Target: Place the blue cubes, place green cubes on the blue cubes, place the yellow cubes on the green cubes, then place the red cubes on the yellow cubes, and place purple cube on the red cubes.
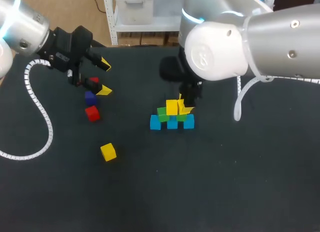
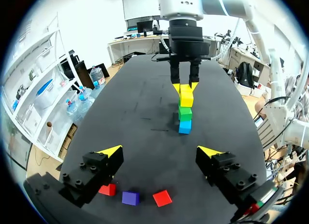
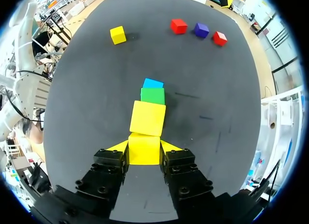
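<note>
Three blue cubes [image 1: 172, 123] stand in a row at mid-table with green cubes [image 1: 162, 113] on them and one yellow cube [image 1: 171, 107] on the green ones. My right gripper [image 1: 184, 110] is shut on a second yellow cube [image 3: 144, 148], held on top of the green layer beside the first yellow cube [image 3: 147, 118]. My left gripper [image 2: 160, 154] hangs open at the left, above a red cube [image 2: 107, 189], the purple cube [image 2: 130, 198] and another red cube [image 2: 162, 198]. A third yellow cube [image 1: 108, 152] lies loose nearer the front.
The black table [image 1: 225, 182] has bare room at the front and right. My right arm's white cable [image 1: 239, 104] hangs to the right of the stack.
</note>
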